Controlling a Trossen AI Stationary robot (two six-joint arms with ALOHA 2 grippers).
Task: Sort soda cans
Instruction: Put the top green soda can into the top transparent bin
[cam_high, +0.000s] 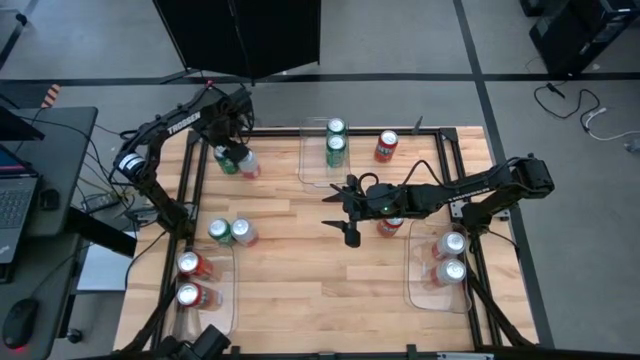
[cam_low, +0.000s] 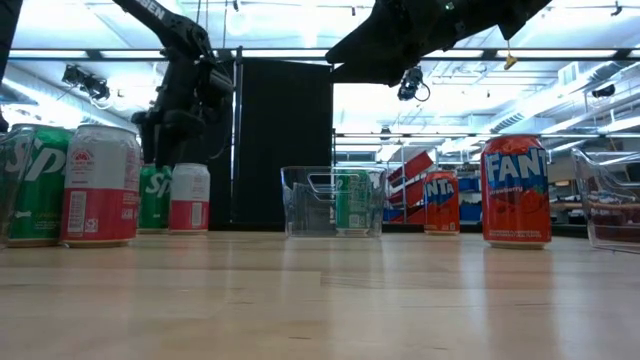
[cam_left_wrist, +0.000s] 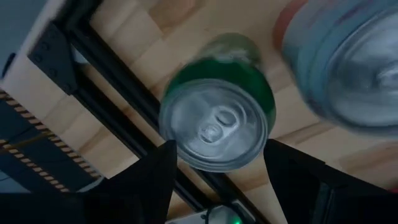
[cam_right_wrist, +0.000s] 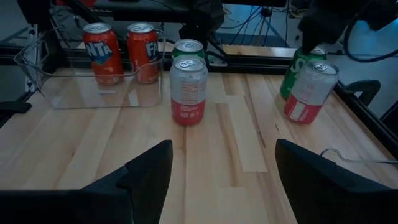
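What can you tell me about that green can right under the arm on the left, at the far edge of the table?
The green can is a small metal drink can with a silver top and pull tab, standing upright on the wooden table near its dark frame rail. A silver-white and red can stands close beside it. The left gripper hangs right above it, its two dark fingers open on either side of the rim, not visibly gripping it.

I read "FANTA" on red cans (cam_low: 515, 190), "Sp…" on green can (cam_low: 38, 185), "TROSSEN" on left arm (cam_high: 183, 124).
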